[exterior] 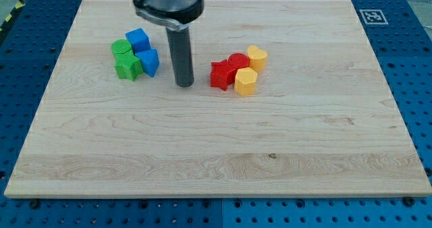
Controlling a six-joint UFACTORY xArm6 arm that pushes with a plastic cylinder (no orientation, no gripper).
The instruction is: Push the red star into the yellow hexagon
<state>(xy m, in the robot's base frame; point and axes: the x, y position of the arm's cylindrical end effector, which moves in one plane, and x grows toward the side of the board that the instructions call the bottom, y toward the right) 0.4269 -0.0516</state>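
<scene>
The yellow hexagon (246, 81) is sitting nearest the view's bottom of the right cluster, touching the red star (220, 74) on its left. The star is lying to the view's right of my tip (184, 85), near but apart, with bare board (216, 154) showing between them. The tip is a plain rod, so it is holding nothing and touching no block. Behind the star, a red cylinder (237, 63) and a yellow heart (257, 57) are crowding close. To the tip's left, two green blocks (125, 59) and two blue blocks (143, 50) are huddling together.
</scene>
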